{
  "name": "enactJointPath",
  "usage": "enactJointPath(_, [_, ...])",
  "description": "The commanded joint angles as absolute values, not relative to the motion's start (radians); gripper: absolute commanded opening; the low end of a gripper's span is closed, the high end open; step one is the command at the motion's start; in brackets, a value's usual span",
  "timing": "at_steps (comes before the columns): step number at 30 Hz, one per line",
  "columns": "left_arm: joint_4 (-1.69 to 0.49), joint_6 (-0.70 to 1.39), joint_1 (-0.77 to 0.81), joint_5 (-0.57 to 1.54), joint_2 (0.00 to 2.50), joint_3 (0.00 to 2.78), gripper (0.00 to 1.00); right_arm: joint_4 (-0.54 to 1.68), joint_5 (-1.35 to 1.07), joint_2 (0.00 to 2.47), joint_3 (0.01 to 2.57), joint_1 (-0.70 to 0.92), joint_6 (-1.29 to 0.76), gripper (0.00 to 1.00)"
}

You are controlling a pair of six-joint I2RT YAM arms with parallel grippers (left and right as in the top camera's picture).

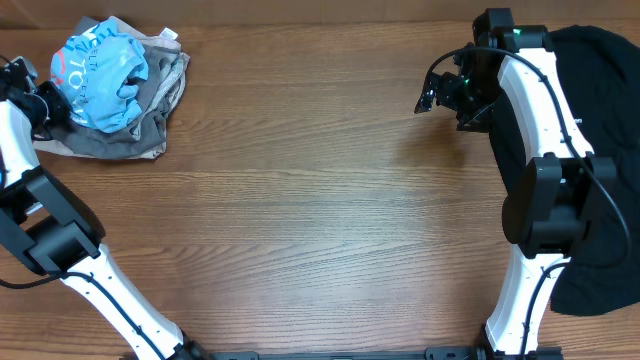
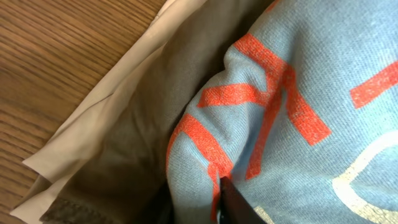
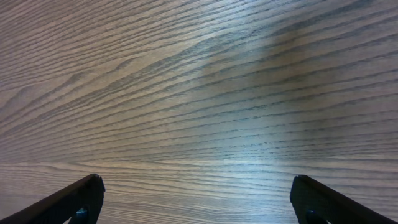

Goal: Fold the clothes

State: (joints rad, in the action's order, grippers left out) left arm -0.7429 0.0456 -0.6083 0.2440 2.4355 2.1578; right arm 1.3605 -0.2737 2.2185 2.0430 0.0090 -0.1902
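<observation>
The clothes, a light blue T-shirt with coral letters, lie crumpled in a heap at the table's far left corner. In the left wrist view the T-shirt fills the right side, its coral print facing up. My left gripper sits at the heap's left edge, and in its own view the left gripper has a raised fold of the blue fabric pinched between its dark fingers. My right gripper hovers over bare wood at the far right, away from the heap. Seen from the right wrist, that right gripper is open with nothing between its fingers.
A grey-brown garment with a beige edge lies under and beside the T-shirt. A black cloth covers the table's right edge behind the right arm. Wooden tabletop stretches between the two arms.
</observation>
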Motion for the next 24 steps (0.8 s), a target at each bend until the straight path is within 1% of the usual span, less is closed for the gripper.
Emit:
enactJointPath(1, [-0.751,0.079,-0.609,0.252,2.411,2.163,0.18,1.356,-0.283,2.186,2.066,0.012,-0.195,1.00])
enactJointPath(3, [-0.754,0.083,-0.610,0.253,2.380,2.163,0.20,1.356,-0.283,2.186,2.066,0.012,-0.196,1.00])
enactJointPath(4, [-0.757,0.083,-0.610,0.252,2.367,2.163,0.22,1.356,-0.283,2.186,2.066,0.012,-0.195,1.00])
enactJointPath(6, [-0.759,0.083,-0.610,0.252,2.334,2.163,0.33,1.356,-0.283,2.186,2.066,0.013,-0.196,1.00])
enactJointPath(9, [-0.758,0.082,-0.610,0.252,2.299,2.163,0.38,1.356,-0.283,2.186,2.066,0.014,-0.195,1.00])
enactJointPath(11, [-0.758,0.082,-0.610,0.252,2.289,2.163,0.38,1.356,-0.283,2.186,2.066,0.014,-0.196,1.00])
enactJointPath(14, [-0.771,0.082,-0.610,0.252,2.290,2.163,0.33,1.357,-0.284,2.186,2.066,0.014,-0.196,1.00])
enactJointPath(20, [-0.805,0.056,-0.610,0.230,2.295,2.163,0.31,1.360,-0.294,2.186,2.066,0.014,-0.195,1.00])
enactJointPath(24, [-0.819,0.056,-0.610,0.162,2.318,2.162,0.34,1.360,-0.294,2.186,2.066,0.014,-0.195,1.00])
